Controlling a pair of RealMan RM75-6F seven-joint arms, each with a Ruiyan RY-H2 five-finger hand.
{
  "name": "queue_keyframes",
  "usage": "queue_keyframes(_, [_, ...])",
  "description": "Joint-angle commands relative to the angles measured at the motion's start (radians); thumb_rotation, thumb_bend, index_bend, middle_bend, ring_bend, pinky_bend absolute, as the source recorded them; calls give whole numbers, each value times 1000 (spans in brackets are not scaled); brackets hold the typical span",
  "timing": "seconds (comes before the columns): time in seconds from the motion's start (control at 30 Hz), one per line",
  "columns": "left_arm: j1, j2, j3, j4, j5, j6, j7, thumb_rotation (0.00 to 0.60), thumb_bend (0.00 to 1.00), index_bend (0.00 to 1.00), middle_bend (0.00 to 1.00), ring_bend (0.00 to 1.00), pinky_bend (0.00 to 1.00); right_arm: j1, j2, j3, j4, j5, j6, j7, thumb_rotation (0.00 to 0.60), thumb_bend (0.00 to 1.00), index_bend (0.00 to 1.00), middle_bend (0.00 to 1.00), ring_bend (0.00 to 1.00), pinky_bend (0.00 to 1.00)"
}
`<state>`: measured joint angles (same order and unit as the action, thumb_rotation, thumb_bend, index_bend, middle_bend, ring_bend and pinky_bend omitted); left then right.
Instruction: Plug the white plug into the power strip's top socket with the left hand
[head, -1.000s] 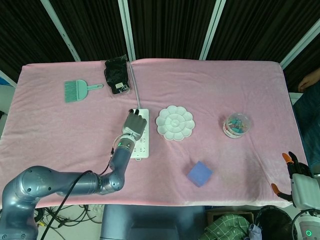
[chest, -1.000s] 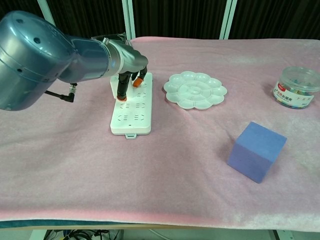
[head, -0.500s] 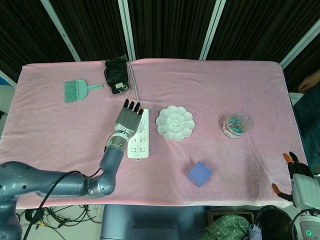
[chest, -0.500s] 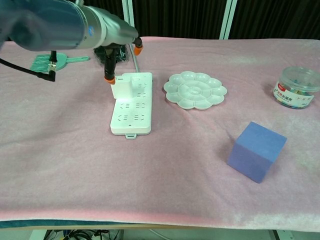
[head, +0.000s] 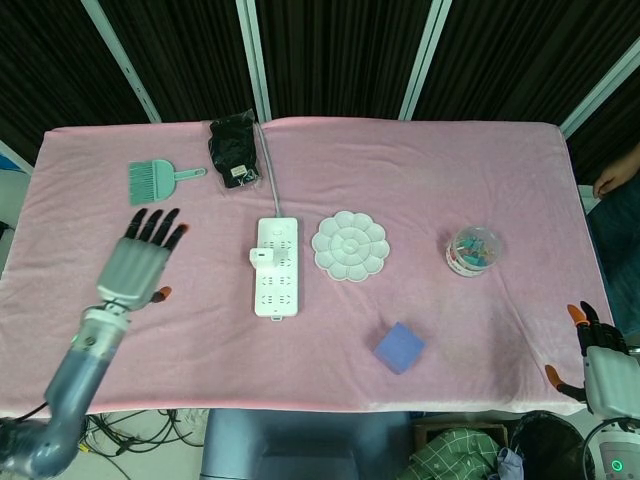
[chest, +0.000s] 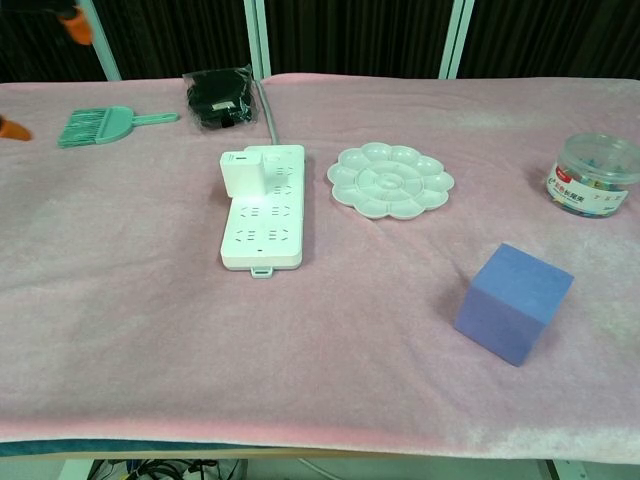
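Observation:
The white power strip (head: 276, 266) (chest: 264, 218) lies lengthwise in the middle of the pink table. A white plug (head: 259, 257) (chest: 243, 174) stands in it at the left side of its far end. My left hand (head: 143, 260) hovers well to the left of the strip, fingers spread and holding nothing. In the chest view only orange fingertips (chest: 76, 24) show at the top left corner. My right hand (head: 592, 352) shows at the bottom right corner of the head view, off the table, fingers apart and holding nothing.
A grey cable (head: 268, 170) runs from the strip past a black bag (head: 234, 148) to the back edge of the table. A green brush (head: 156, 181) lies back left. A white palette dish (head: 349, 245), a clear jar of clips (head: 473, 250) and a blue cube (head: 399, 347) sit to the right.
My left hand has lifted off the far end of the power strip and drawn away to the left, opening. The white plug stays standing in the strip.

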<state>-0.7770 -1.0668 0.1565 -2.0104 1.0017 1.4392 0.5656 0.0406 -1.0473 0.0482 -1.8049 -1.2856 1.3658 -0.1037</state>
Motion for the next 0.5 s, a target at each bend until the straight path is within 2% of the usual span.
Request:
queue_keyframes(0.03, [319, 120, 188, 130, 287, 207, -371, 600, 147, 151, 22, 0, 47, 1, -2, -1, 2, -4, 1, -6, 600, 192, 2, 20, 151, 109])
queue_keyframes(0.1, [383, 98, 197, 188, 339, 251, -447, 600, 149, 160, 28, 0, 46, 1, -3, -1, 2, -7, 2, -9, 600, 192, 2, 19, 151, 109])
queue_keyframes(0.27, [481, 42, 201, 264, 390, 287, -523, 600, 151, 173, 30, 0, 32, 0, -3, -1, 2, -6, 6, -12, 600, 192, 2, 20, 151, 108])
queue_keyframes(0.5, [534, 24, 159, 279, 380, 288, -491, 600, 159, 175, 35, 0, 17, 0, -2, -1, 6, -5, 3, -9, 600, 191, 2, 20, 151, 109])
